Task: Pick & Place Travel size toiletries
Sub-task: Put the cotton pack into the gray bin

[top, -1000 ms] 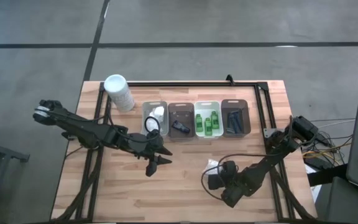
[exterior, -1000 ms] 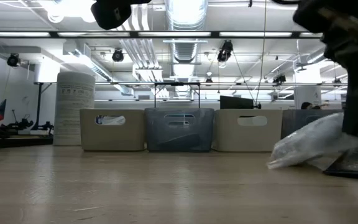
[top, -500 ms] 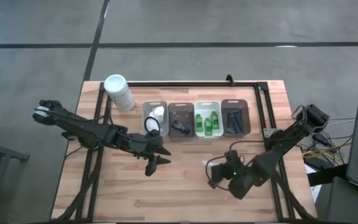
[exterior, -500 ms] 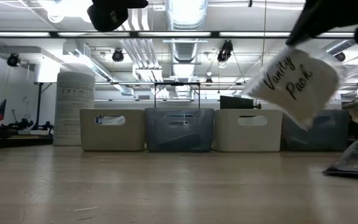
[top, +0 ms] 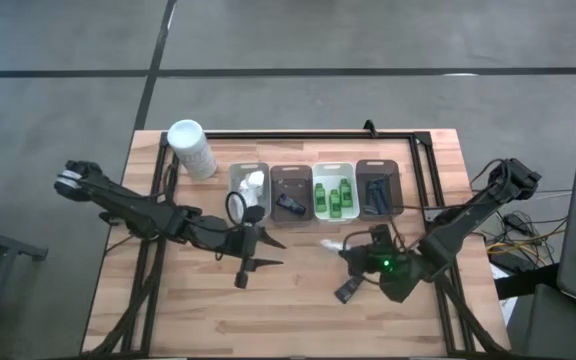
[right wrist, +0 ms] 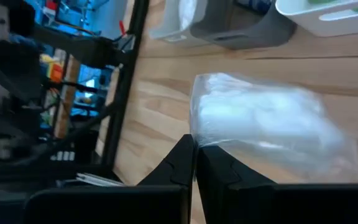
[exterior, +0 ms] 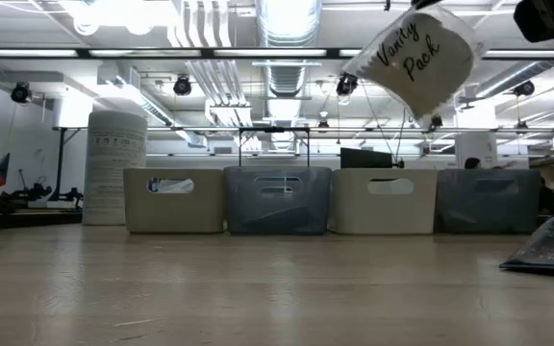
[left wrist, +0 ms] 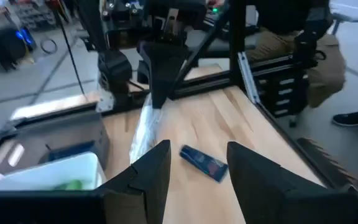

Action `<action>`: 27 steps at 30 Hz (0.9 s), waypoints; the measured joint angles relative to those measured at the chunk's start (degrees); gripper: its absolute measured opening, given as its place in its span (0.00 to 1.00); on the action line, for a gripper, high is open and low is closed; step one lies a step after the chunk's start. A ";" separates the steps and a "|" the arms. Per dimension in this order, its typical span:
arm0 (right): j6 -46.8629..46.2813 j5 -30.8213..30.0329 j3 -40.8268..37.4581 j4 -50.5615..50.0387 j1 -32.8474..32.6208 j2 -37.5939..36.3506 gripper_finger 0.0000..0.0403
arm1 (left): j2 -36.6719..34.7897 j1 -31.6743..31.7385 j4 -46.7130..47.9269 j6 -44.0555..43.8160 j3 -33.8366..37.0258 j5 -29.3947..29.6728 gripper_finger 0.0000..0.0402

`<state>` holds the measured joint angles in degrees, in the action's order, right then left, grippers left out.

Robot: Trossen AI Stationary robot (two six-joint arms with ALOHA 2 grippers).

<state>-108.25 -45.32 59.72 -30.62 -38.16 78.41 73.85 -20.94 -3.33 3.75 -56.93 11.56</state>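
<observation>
Packet [exterior: 414,56] of white puffs, clear, printed "Vanity Pack", hangs in the air from the right gripper [right wrist: 194,163], whose fingers are pinched together on one edge of it. Half a second ago the low view showed it lower and farther right, in front of the fourth tray; it now sits higher, above the gap between the third and fourth trays. A second ago it lay on the table. In the high view the right gripper [top: 353,247] has moved up the table toward the row of trays [top: 315,192], and the packet [top: 331,243] shows as a pale shape just short of the green-bottle tray [top: 333,167]. Its long axis is tilted in the low view, the printed line rising to the right; from above it runs roughly across the table, trailing from the fingers toward the left arm.

A dark flat tube [top: 347,291] lies on the wood near the right arm, well clear of the trays; the left wrist view shows it [left wrist: 204,163] as a blue piece lying flat.

Left gripper [top: 249,254] hovers over the table below the first two trays, fingers [left wrist: 151,174] partly open, holding nothing. It has shifted slightly since the earlier frames.

White container [top: 192,148] stands upright at the left end of the tray row.
</observation>
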 joint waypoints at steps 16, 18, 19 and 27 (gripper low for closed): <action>9.25 0.07 -0.04 10.12 2.50 -4.52 0.02 | 9.99 1.11 -16.01 0.65 -0.02 11.07 0.41; 9.27 0.11 -0.04 10.64 2.50 -4.52 0.02 | 10.73 1.29 -16.30 0.61 -0.02 11.11 0.41; 9.27 0.11 -0.01 10.71 2.48 -4.52 0.02 | 11.16 1.37 -16.32 0.61 -0.02 11.10 0.41; 9.51 0.15 0.56 10.78 2.45 -4.52 0.02 | 15.96 2.18 -17.27 0.87 -2.93 13.13 0.51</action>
<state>-98.74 -45.17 60.29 -19.84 -35.71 73.89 89.81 -18.76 -20.60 4.62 -59.86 24.69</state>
